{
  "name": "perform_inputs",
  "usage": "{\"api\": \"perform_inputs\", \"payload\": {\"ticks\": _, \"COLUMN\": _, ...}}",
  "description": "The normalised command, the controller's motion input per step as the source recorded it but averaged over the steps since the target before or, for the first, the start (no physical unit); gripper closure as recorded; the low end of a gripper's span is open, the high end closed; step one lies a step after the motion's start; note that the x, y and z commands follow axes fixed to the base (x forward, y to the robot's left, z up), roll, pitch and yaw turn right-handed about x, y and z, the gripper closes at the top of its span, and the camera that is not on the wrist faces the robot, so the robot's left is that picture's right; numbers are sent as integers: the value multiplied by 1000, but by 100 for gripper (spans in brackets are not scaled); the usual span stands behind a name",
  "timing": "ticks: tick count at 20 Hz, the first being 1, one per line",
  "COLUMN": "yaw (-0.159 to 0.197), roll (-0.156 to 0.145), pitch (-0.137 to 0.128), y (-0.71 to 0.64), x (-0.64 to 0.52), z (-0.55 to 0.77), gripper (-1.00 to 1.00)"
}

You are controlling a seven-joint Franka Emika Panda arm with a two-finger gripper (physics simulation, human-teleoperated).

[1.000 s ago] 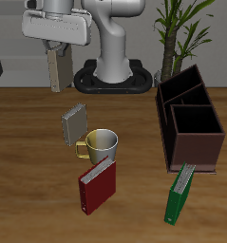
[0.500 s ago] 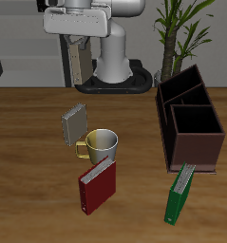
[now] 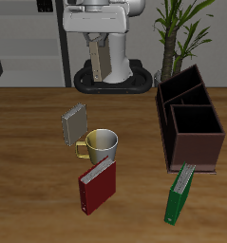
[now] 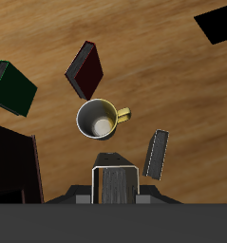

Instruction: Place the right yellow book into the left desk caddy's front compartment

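Grey-tan right yellow book (image 3: 99, 59) apparently clamped upright in raised pincer (image 3: 98, 45), above table.

— Setting?
— Office or study desk, rendered. Wood-grain table (image 3: 29, 190) throughout.

— Evidence?
— Desk goods. Dark maroon desk caddy (image 3: 191, 119) with open wells at 3 o'clock of the table's middle. Yellow-handled mug (image 3: 101, 145) near centre. Books lie about: a grey-tan one (image 3: 74, 123) at 10 o'clock of the mug, a dark red one (image 3: 96, 185) at 6 o'clock, a green one (image 3: 179, 194) towards 4 o'clock.

— Anything else?
— Potted plant (image 3: 177, 28) at the back, 1 o'clock.
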Motion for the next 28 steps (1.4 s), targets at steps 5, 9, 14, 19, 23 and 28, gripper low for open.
{"api": "perform_inputs", "payload": {"ticks": 5, "yaw": -42, "roll": 21, "pitch": 5, "y": 368, "x": -89, "z": -9, "gripper": 100}}
{"api": "perform_inputs", "payload": {"ticks": 9, "yaw": 2, "roll": -8, "pitch": 24, "y": 455, "x": -215, "z": -200, "gripper": 100}}
{"api": "perform_inputs", "payload": {"ticks": 14, "yaw": -13, "roll": -41, "pitch": 28, "y": 184, "x": -165, "z": -200, "gripper": 100}}
{"api": "perform_inputs", "payload": {"ticks": 19, "yaw": 42, "roll": 28, "pitch": 33, "y": 349, "x": -168, "z": -87, "gripper": 100}}
{"api": "perform_inputs", "payload": {"ticks": 23, "yaw": 20, "roll": -1, "pitch": 26, "y": 503, "x": -140, "z": 85, "gripper": 100}}
{"api": "perform_inputs", "payload": {"ticks": 28, "yaw": 11, "roll": -3, "pitch": 35, "y": 329, "x": -7, "z": 13, "gripper": 100}}
